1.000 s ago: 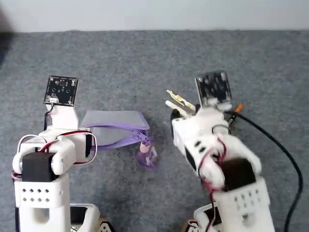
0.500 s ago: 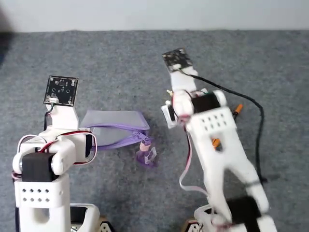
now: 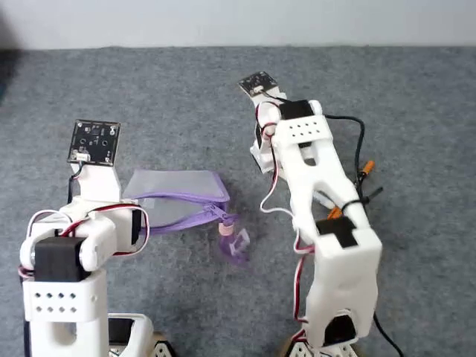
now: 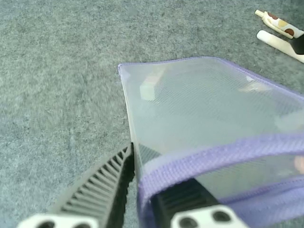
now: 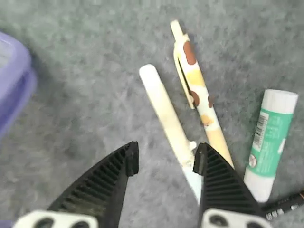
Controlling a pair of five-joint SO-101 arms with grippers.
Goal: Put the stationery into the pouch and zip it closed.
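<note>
Since 1 s earlier, the right arm has swung out of its folded pose and now stretches forward over the stationery. Right gripper: released, its jaws spread to either side of 1 white pen. 1 spotted pen and 1 glue stick lie just beside it on the grey mat. Left gripper: clenched on the end edge of the purple pouch. The pouch lies on the mat between the 2 arms, apart from the pens.

Sheer, finely ribbed pouch with woven zip tape; smooth plastic spotted pen; rough, matt carpeted table.
</note>
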